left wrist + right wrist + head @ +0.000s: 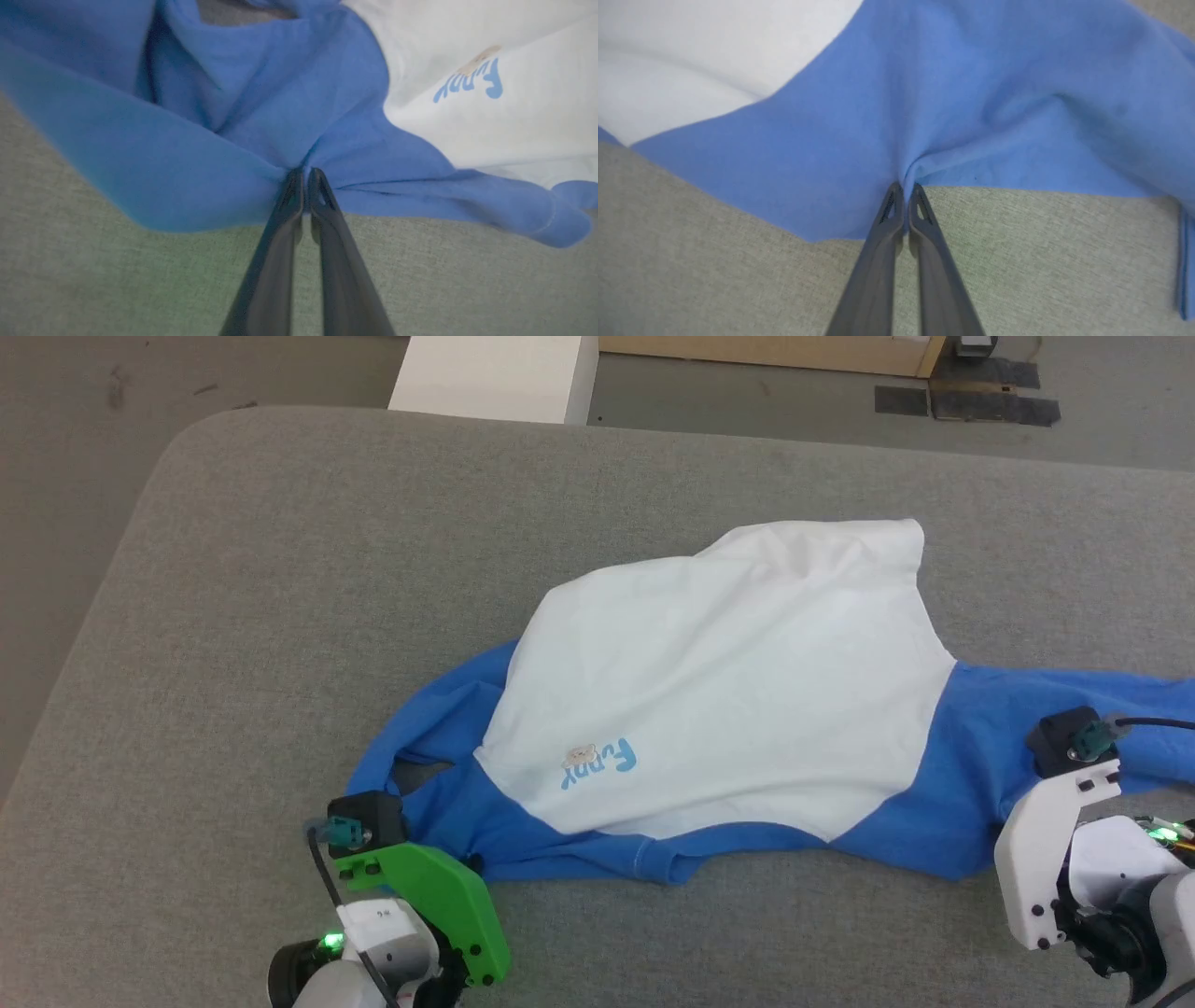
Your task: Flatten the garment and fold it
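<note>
Grey fabric-covered tabletop [280,569], with bare floor [187,373] and a white block [495,378] beyond its far edge. The garment [728,681] lies crumpled on the near half of the table, print side up, and its light-blue lettering [600,763] serves as the landmark.

- **Long axis:** the blue sleeves stretch across the table, from left of the lettering to well right of it, where one sleeve runs out of the head view.
- **Body:** the white panel extends diagonally from the lettering away and to the right, with its hem end farthest from the robot. The neck opening lies at the near edge, to the right of the lettering, and the lettering reads inverted from the robot's side.
- **Left gripper [306,175]:** nearer than the lettering and left of it. Its dark fingers [275,261] are pressed together on a gathered pinch of blue fabric at the garment's near edge.
- **Right gripper [904,186]:** far right of the lettering, likewise closed tight on a puckered fold of blue sleeve cloth at the near edge.
</note>
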